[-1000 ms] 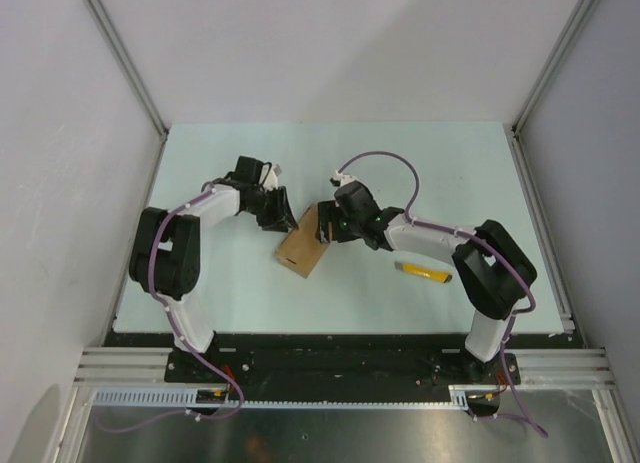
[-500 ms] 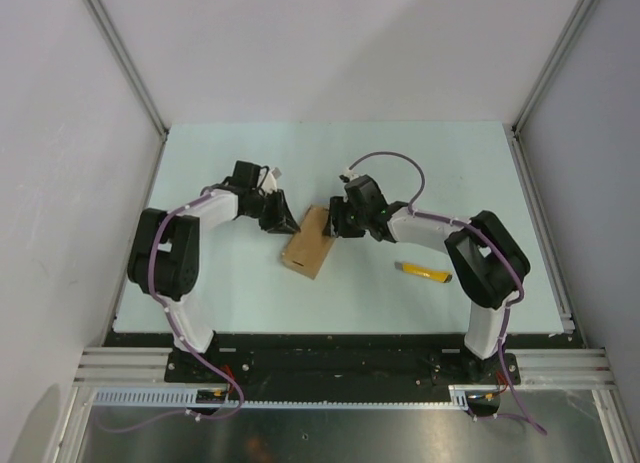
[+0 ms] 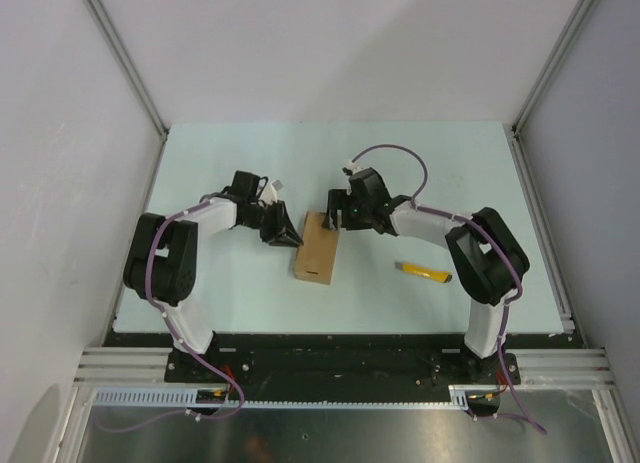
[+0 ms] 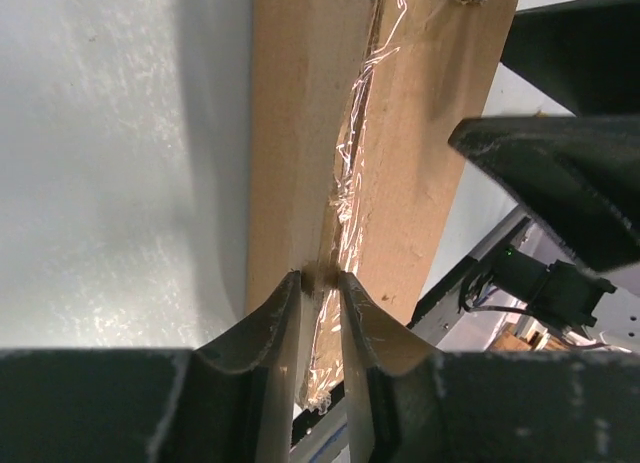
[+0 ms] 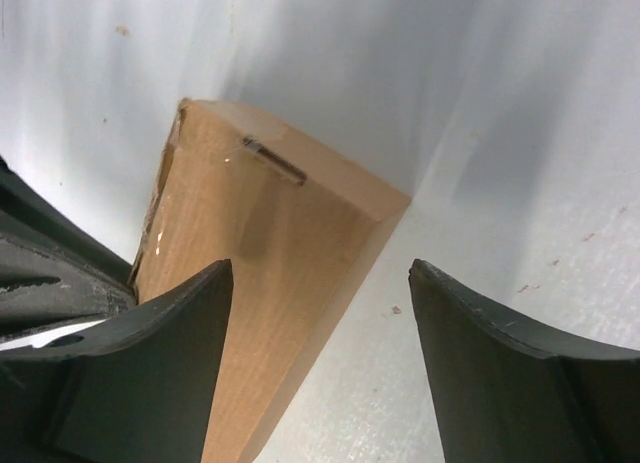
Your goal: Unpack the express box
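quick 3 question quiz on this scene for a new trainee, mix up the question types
1. True or false: the left gripper is closing at the taped seam of the express box.
2. Where is the yellow-black utility knife?
A. Inside the box
B. Lying on the table, apart from the box
C. Held in the left gripper
3. Fill in: the right gripper, at one end of the box, has its jaws ____.

Key: 1 true; 2 B; 3 open
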Controlling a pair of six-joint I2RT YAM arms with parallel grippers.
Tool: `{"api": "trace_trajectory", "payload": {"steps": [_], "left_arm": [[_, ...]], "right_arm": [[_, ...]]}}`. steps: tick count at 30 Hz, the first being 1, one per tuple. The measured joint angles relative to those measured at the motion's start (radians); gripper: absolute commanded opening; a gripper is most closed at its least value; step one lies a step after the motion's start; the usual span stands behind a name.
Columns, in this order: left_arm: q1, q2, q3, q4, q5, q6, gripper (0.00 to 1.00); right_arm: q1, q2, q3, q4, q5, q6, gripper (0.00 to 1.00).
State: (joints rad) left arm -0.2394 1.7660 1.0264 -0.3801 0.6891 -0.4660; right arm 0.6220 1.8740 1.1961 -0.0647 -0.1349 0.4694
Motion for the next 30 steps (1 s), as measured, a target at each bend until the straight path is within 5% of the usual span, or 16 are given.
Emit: {"api": "trace_trajectory", "payload": {"steps": [8, 15, 30], "left_arm": [[0.0, -0.004, -0.031, 0.029, 0.023, -0.081, 0.19], [0.0, -0.029, -0.082, 0.087, 0.021, -0.158, 0.15], [0.014, -0.052, -0.117, 0.124, -0.003, -0.166, 0.13]], "right_arm": [[0.082, 0.0, 0.016, -0.058, 0.026, -0.026, 0.74], [0.095, -0.001, 0.023, -0.095, 0.05, -0.006, 0.57], [0.104, -0.001, 0.037, -0.121, 0.098, 0.011, 0.44]]}}
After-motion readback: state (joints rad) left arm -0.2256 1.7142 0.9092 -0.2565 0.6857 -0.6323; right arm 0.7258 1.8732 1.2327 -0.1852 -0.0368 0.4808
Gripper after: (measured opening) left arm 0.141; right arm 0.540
